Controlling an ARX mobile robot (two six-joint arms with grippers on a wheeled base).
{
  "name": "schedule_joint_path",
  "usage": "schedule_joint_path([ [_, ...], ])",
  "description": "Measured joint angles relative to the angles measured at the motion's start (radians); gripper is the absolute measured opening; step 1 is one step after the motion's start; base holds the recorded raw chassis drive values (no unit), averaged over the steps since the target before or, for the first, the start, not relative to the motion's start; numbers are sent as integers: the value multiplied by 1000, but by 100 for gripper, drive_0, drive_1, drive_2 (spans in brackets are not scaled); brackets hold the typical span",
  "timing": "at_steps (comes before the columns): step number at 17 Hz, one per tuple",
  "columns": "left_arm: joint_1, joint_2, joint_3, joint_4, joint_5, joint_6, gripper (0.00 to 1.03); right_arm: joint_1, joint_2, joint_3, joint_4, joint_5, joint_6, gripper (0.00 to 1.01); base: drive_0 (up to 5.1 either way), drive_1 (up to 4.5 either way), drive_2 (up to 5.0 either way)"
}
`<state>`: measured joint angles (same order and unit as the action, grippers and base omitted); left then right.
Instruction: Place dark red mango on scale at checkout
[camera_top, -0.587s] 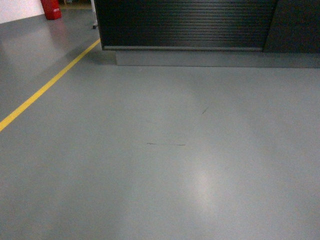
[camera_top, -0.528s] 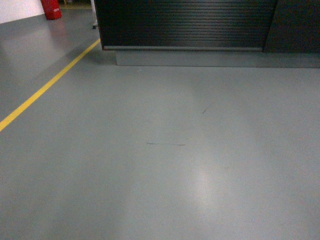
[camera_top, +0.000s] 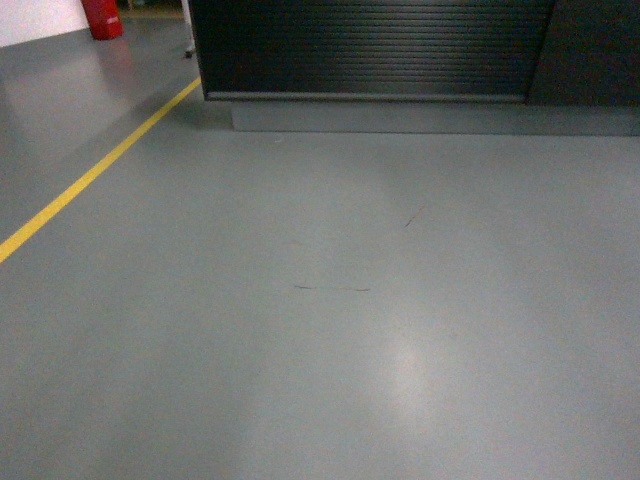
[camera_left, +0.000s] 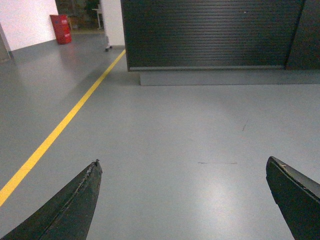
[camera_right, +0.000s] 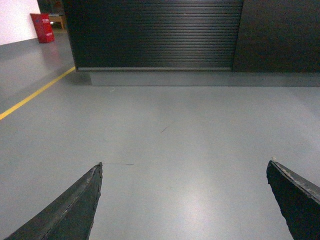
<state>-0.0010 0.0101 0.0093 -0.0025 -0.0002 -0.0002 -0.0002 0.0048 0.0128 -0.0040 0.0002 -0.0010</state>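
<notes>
The checkout stands ahead, a black counter with a horizontally ribbed front on a grey plinth; it also fills the top of the left wrist view, checkout, and the right wrist view, checkout. The dark red mango and the scale are out of view. My left gripper is open, its two dark fingers wide apart over bare floor with nothing between them. My right gripper is open too, empty, above the grey floor. Neither gripper shows in the head view.
Grey floor stretches to the counter. A yellow line runs diagonally on the left. A red object stands at the far left, near a white wall. A plain black panel adjoins the counter's right side.
</notes>
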Motion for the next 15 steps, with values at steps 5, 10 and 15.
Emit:
schedule_joint_path([
  [5, 0, 0, 0, 0, 0, 0, 98, 0, 0, 0, 0, 0, 0, 98, 0, 0, 0],
  [10, 0, 0, 0, 0, 0, 0, 98, 0, 0, 0, 0, 0, 0, 98, 0, 0, 0],
  [15, 0, 0, 0, 0, 0, 0, 98, 0, 0, 0, 0, 0, 0, 98, 2, 350, -346],
])
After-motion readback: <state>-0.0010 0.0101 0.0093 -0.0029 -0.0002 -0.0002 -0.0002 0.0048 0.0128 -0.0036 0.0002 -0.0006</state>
